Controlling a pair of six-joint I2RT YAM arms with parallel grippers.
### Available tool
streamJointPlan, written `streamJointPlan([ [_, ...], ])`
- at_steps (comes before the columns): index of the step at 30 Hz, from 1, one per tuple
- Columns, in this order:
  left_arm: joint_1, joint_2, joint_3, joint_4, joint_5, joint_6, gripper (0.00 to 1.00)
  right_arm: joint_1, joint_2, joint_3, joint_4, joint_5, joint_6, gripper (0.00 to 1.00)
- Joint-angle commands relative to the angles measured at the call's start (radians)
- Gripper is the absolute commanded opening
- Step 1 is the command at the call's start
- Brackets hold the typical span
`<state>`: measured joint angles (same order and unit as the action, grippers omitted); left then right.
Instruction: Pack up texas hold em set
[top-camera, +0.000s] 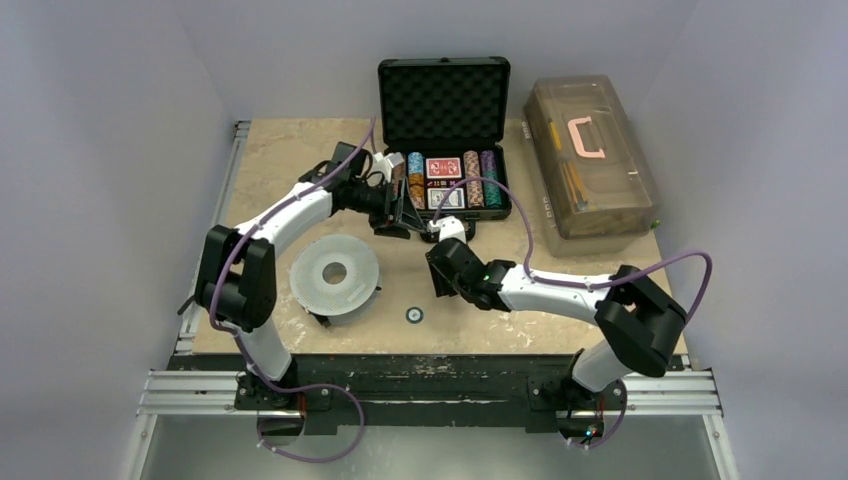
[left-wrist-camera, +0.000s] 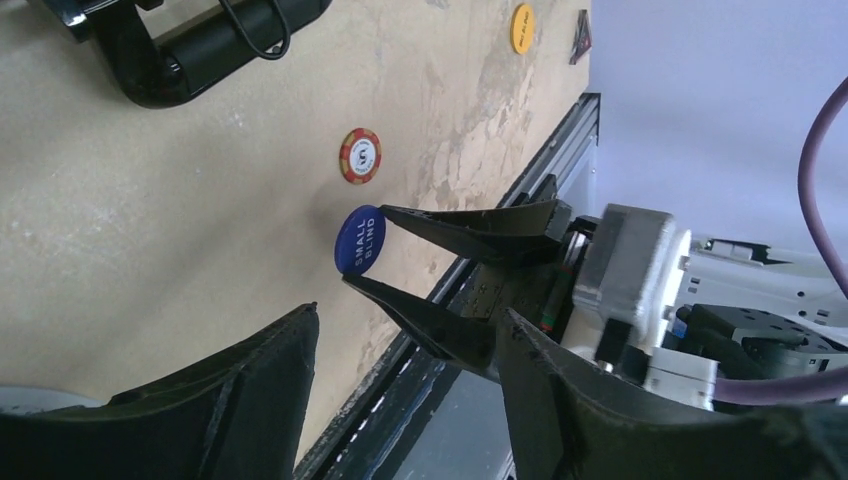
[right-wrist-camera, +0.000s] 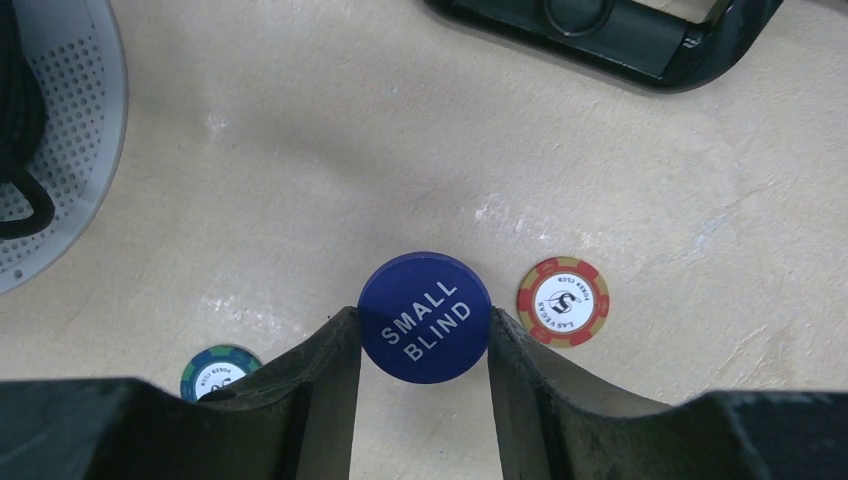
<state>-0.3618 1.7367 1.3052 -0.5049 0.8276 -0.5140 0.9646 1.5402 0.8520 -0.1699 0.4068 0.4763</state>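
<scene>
The black briefcase (top-camera: 444, 105) stands open at the back of the table, with rows of coloured chips (top-camera: 480, 180) and one red and one black-and-white card deck (top-camera: 444, 168) in its tray. My right gripper (right-wrist-camera: 422, 320) is shut on a blue round button marked SMALL BLIND (right-wrist-camera: 425, 317), its fingers pressing both edges, low over the table in front of the case handle (right-wrist-camera: 620, 30). The left wrist view shows the same button (left-wrist-camera: 359, 240) pinched between the right fingers (left-wrist-camera: 470, 232). My left gripper (left-wrist-camera: 410, 315) is open and holds nothing, hovering just left of the right one (top-camera: 438, 238).
A red-and-gold chip (right-wrist-camera: 563, 301) lies right of the held button and a blue-green chip (right-wrist-camera: 215, 372) lies to its left. A yellow button (left-wrist-camera: 522, 28) lies farther off. The grey perforated disc (top-camera: 334, 272) is at the left, the brown toolbox (top-camera: 590, 155) at the right.
</scene>
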Motion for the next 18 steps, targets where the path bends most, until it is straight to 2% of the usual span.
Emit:
streamJointPlan([
  [1, -0.017, 0.05, 0.029, 0.057, 0.095, -0.033, 0.63, -0.013, -0.074, -0.051, 0.14, 0.003, -0.079, 0.41],
  [10, -0.035, 0.139, 0.052, 0.072, 0.165, -0.049, 0.63, -0.049, -0.175, -0.108, 0.25, -0.066, -0.129, 0.41],
  [18, -0.064, 0.192, 0.082, 0.05, 0.215, -0.017, 0.61, -0.061, -0.184, -0.08, 0.262, -0.079, -0.133, 0.41],
])
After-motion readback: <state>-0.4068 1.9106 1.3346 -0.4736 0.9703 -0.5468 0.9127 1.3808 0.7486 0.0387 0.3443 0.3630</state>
